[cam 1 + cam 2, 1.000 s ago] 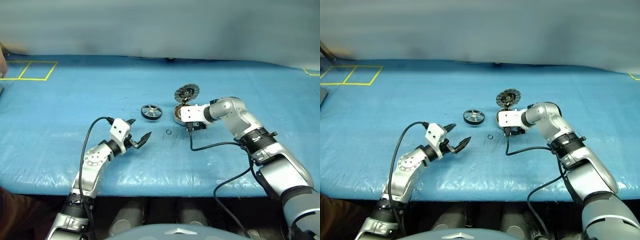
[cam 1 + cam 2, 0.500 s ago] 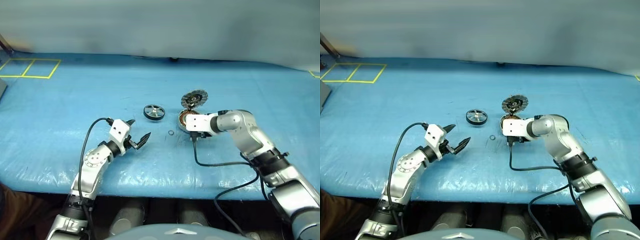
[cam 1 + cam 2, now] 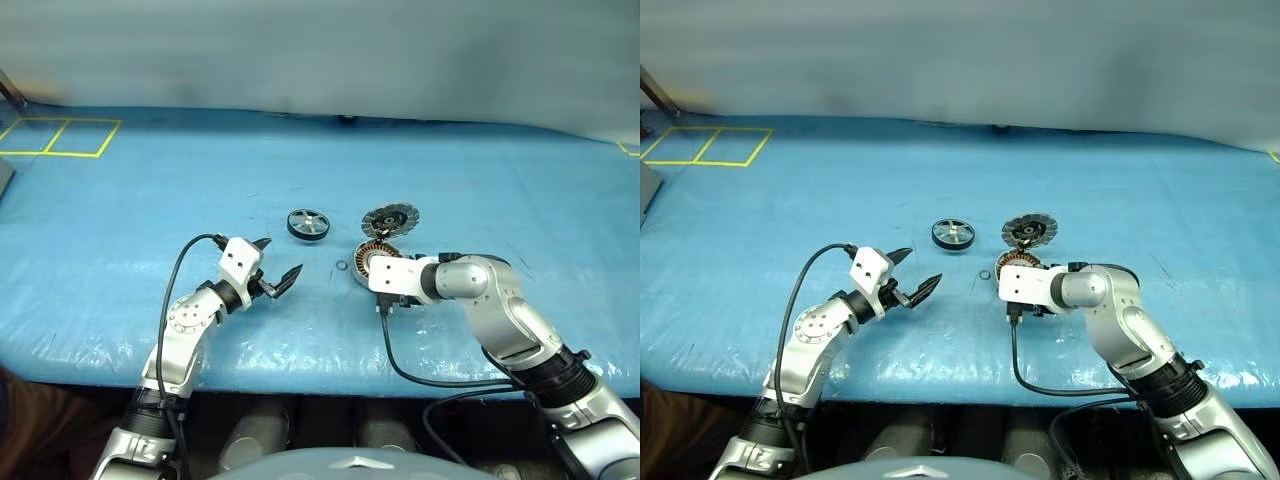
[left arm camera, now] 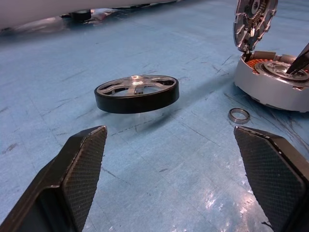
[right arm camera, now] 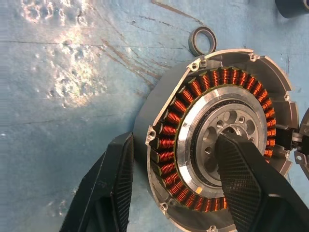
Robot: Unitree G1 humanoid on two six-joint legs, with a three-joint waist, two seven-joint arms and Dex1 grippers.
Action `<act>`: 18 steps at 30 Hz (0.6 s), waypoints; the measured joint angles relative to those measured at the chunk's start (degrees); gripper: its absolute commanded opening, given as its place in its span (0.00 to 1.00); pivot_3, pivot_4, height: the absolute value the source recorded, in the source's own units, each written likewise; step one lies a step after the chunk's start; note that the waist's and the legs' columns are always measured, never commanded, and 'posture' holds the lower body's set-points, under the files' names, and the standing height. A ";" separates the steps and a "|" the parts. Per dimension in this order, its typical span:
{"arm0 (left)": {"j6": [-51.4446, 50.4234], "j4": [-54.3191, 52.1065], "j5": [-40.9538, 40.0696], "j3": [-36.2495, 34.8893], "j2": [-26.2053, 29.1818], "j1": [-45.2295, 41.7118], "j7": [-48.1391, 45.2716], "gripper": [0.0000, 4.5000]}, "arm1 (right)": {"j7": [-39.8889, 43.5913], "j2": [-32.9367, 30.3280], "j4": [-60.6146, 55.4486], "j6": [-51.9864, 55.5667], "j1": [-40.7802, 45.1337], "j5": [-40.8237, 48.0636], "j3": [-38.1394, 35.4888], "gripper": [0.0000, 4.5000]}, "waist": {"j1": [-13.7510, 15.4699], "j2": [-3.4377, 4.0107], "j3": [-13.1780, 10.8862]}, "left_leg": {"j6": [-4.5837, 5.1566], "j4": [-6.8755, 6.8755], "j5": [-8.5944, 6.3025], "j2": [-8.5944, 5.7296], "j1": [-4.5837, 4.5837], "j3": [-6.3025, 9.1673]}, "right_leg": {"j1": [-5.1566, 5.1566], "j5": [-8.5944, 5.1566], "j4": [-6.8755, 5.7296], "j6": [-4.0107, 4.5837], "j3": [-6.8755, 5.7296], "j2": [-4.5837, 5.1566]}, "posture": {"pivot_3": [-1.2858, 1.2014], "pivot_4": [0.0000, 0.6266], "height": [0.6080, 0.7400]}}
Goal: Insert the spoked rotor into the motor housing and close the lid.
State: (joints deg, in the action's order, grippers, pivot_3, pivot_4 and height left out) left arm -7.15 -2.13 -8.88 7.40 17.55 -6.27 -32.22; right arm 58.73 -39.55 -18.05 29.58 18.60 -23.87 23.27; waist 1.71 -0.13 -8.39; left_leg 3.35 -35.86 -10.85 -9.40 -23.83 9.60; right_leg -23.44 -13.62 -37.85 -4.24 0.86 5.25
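Right fingers straddle the near wall of the housing: one pad outside on the blue counter, the other over the hub inside the copper windings; jaws part-open, whether they press the wall cannot be told. Lid stands tilted open on the housing's far edge. A small ring lies just left of the housing. Rotor lies flat farther left, ahead of the left fingers, which hang fully spread and empty above the counter. Open counter all around; edges well off.
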 measured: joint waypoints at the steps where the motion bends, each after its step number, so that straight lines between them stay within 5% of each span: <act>1: 0.00 0.00 0.00 0.00 -0.01 0.00 -0.01 1.00 | 0.00 0.04 -0.50 0.50 -0.25 -0.09 0.10 0.48 | 0.00 0.00 0.00 | 0.00 0.00 0.00 0.00 0.00 0.00 | 0.00 0.00 0.00 0.00 0.00 0.00 | 0.52 0.24 1.00; 6: 0.00 0.00 0.01 0.02 -0.17 0.00 -0.08 1.00 | -0.46 0.87 -1.33 2.17 -0.43 -0.46 0.50 0.48 | -0.14 -0.01 0.01 | -0.01 -0.01 0.01 0.02 0.02 0.00 | 0.01 0.00 -0.02 0.00 -0.01 -0.02 | 0.52 0.24 1.00; 12: -0.01 0.00 0.01 0.02 -0.16 -0.03 -0.30 1.00 | -1.62 1.93 -1.12 2.29 -0.51 0.20 0.78 0.90 | -0.12 -0.02 0.01 | -0.02 0.00 0.01 0.02 0.00 0.00 | -0.01 0.00 -0.01 0.00 -0.02 -0.01 | 0.52 0.24 1.00; 18: -0.09 0.00 0.01 0.04 -0.15 -0.16 -0.37 1.00 | -1.56 2.32 -2.31 3.65 -0.92 4.34 -1.00 0.90 | -0.16 -0.01 -0.01 | -0.02 0.00 0.01 0.02 -0.05 0.00 | -0.07 0.00 -0.01 0.00 -0.02 -0.01 | 0.52 0.24 1.00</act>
State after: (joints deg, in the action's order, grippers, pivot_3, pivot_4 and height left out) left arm -7.25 -2.12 -8.87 7.44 17.40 -6.43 -32.59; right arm 57.17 -37.23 -20.36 33.23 17.68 -19.53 22.27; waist 1.55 -0.15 -8.40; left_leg 3.33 -35.85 -10.83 -9.39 -23.87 9.59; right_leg -23.51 -13.62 -37.86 -4.24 0.85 5.23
